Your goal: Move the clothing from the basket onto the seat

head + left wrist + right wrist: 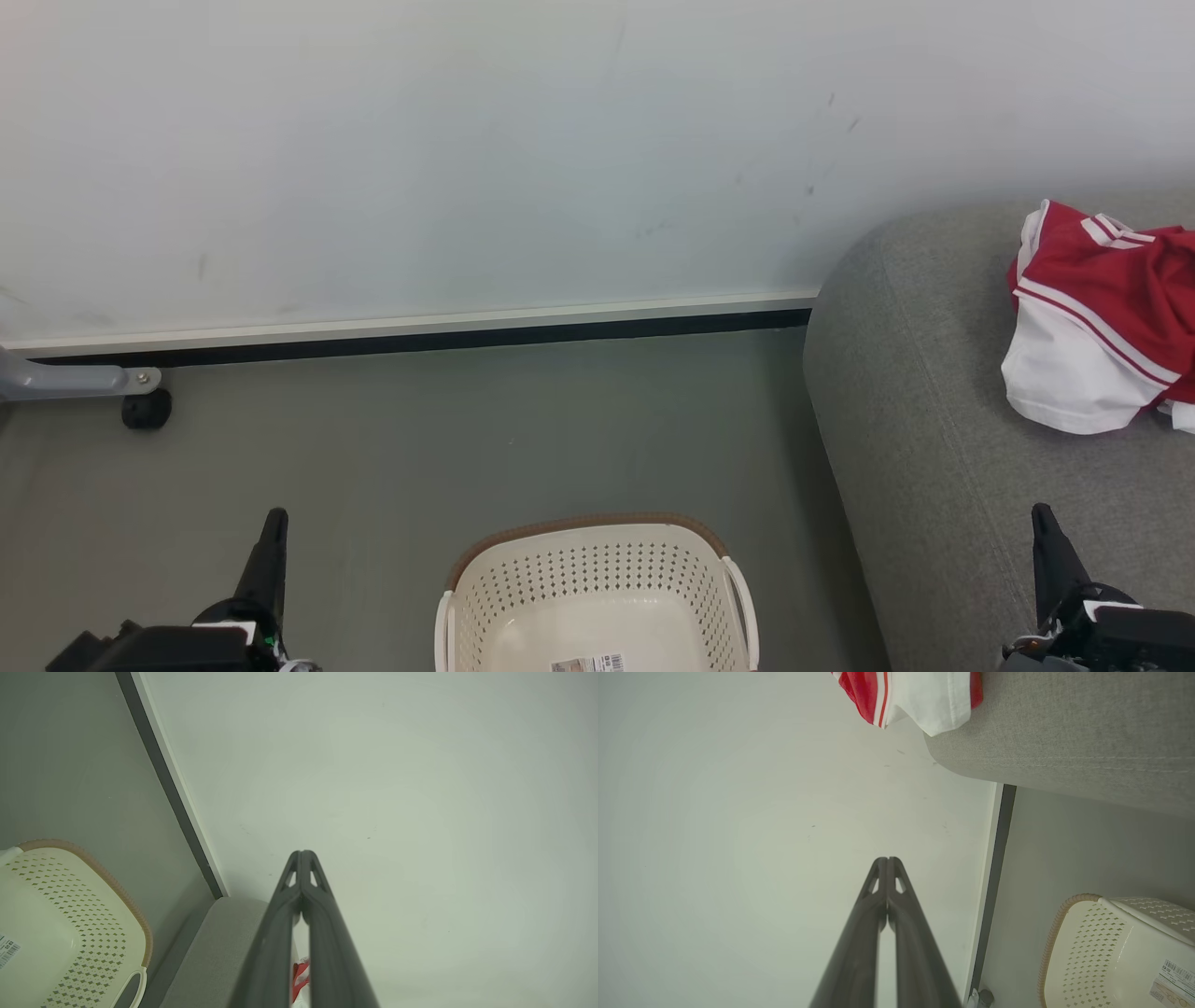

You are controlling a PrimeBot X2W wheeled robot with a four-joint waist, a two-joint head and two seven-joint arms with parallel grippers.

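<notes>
Clothing (1102,317) lies on seat (934,448), right of basket (597,567).

Tool (887,861) closed, empty; clothing (924,695) on seat (1064,728)

A white barcode sticker (588,664) is noted on the inner floor of the basket (597,569). Bars are made out, but the printed lines are too small to be read. White marks on the clothing (1111,280) cannot be resolved as characters. No legible text is recorded.

Grey floor (373,467), cream basket (597,571) standing on it, grey seat (934,448) alongside, red-and-white clothing (1102,317) heaped on the seat
</notes>
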